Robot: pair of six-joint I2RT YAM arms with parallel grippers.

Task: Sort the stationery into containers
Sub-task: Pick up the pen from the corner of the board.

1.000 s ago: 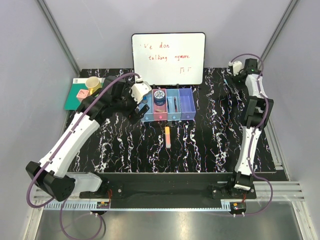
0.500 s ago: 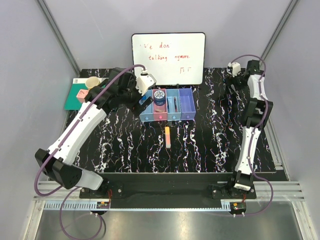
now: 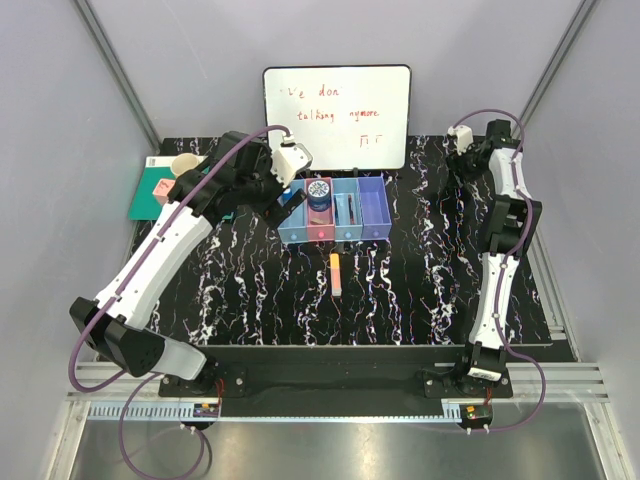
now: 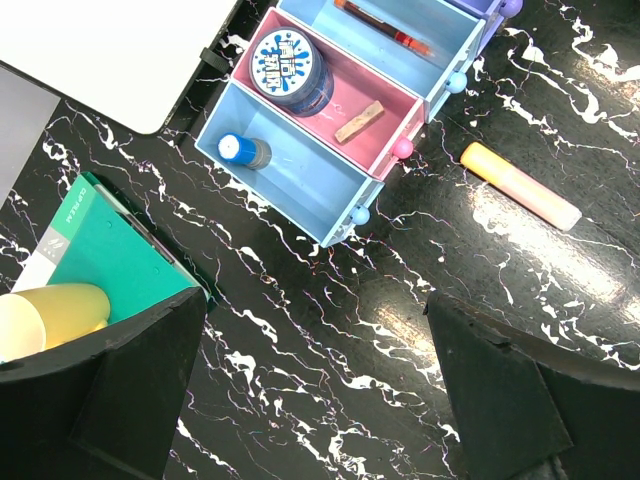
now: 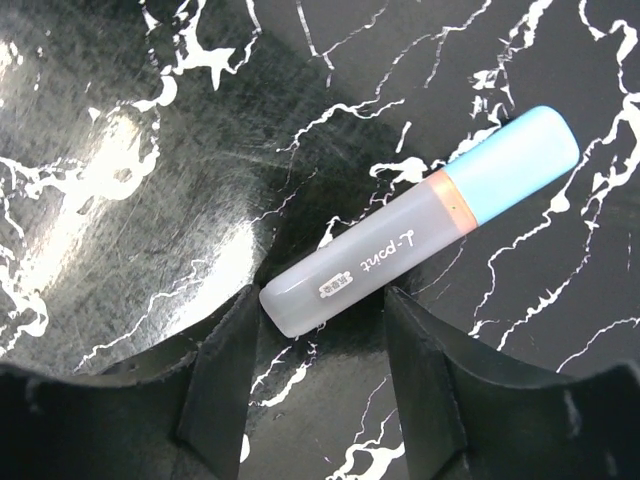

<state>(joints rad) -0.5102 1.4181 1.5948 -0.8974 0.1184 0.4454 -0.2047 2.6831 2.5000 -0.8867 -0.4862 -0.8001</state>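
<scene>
Light-blue marker [image 5: 420, 225] shown only by right wrist.
Four bins [image 3: 370, 210] were counted at 12 o'clock; left gripper [image 4: 310, 310] was held wide, empty; right gripper [image 5: 320, 300] astride marker, grip unclear.

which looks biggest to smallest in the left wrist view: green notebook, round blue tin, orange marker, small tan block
green notebook
round blue tin and orange marker: too close to rank
small tan block

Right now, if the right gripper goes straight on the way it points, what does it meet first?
Most likely the marker. It lies flat on the table, and its clear end sits between the open jaws of the right gripper. I cannot tell how far off it is.
</scene>
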